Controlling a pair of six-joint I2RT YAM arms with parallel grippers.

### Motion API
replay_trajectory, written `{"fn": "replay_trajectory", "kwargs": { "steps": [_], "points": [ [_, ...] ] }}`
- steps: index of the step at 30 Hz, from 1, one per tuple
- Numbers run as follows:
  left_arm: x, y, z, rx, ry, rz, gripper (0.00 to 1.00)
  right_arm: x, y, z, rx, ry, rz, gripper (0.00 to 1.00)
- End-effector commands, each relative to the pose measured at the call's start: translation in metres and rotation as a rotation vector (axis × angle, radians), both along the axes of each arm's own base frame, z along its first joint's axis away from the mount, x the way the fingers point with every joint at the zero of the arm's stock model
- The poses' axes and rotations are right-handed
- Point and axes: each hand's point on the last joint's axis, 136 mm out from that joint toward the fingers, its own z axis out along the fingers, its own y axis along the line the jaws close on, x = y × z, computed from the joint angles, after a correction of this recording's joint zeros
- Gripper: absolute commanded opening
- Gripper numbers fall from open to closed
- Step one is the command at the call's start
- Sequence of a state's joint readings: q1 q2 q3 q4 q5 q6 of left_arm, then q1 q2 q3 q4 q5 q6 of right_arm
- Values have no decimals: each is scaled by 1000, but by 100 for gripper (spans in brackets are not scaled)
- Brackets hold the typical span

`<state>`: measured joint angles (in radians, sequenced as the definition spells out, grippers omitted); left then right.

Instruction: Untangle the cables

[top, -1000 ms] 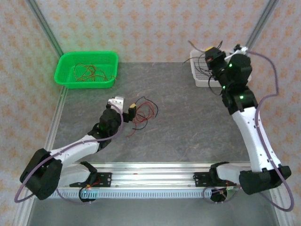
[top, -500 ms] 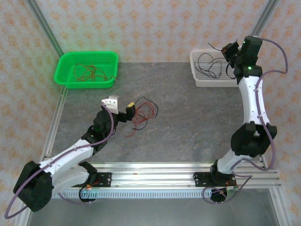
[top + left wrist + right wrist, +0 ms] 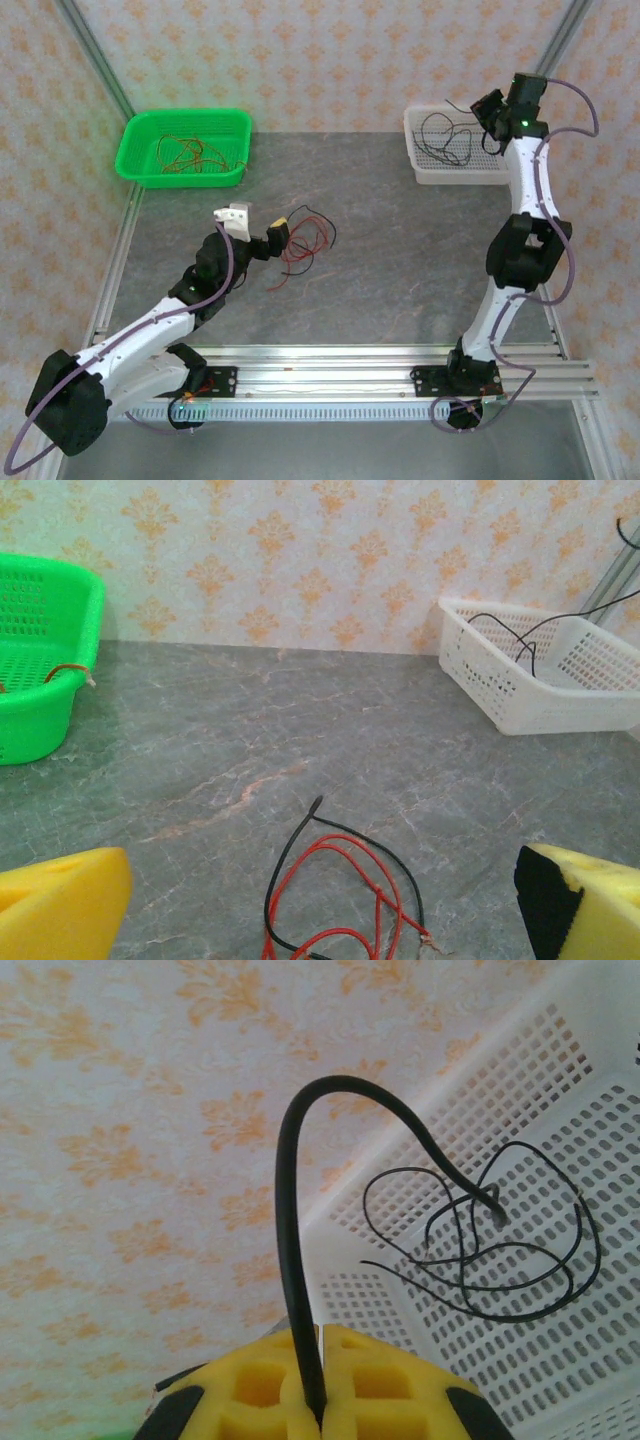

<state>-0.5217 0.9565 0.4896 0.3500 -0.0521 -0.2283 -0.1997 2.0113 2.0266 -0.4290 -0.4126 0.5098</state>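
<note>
ok so two baskets sit along the far edge of the tabletop (image 3: 400, 280): the left basket (image 3: 180, 181) in the far left corner and the right basket (image 3: 460, 176) in the far right one, well apart. Each holds wires, the left bunch (image 3: 185, 152) and the right bunch (image 3: 445, 140). The tangle of wires (image 3: 305, 245) lies on the tabletop left of centre. The left gripper (image 3: 320, 890) is just left of it, open and well above the tabletop. The right gripper (image 3: 490, 108) hangs over the right basket, with a wire strand (image 3: 290, 1210) running from between its fingers out above it.
</note>
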Motion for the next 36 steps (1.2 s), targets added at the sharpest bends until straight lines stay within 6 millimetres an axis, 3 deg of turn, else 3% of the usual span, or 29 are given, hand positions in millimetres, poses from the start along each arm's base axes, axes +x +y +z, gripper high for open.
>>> {"fn": "replay_trajectory", "kwargs": {
  "steps": [1, 11, 24, 29, 33, 36],
  "points": [
    [-2, -2, 12, -46, 7, -20, 99, 9, -13, -8, -42, 32, -32, 0],
    [-7, 1, 14, -161, 22, -64, 99, 33, -31, -76, -69, 175, -76, 0],
    [-11, 11, 27, -183, 34, -31, 97, 32, -52, -162, -169, 371, -113, 2],
    [-11, 11, 31, -198, 42, -24, 97, 26, -61, -176, -225, 425, -133, 16],
    [-11, 12, 33, -206, 57, -16, 96, 23, -67, -171, -279, 439, -140, 40],
    [-11, 13, 33, -210, 69, -8, 95, 21, -72, -162, -319, 444, -143, 51]
  ]
}}
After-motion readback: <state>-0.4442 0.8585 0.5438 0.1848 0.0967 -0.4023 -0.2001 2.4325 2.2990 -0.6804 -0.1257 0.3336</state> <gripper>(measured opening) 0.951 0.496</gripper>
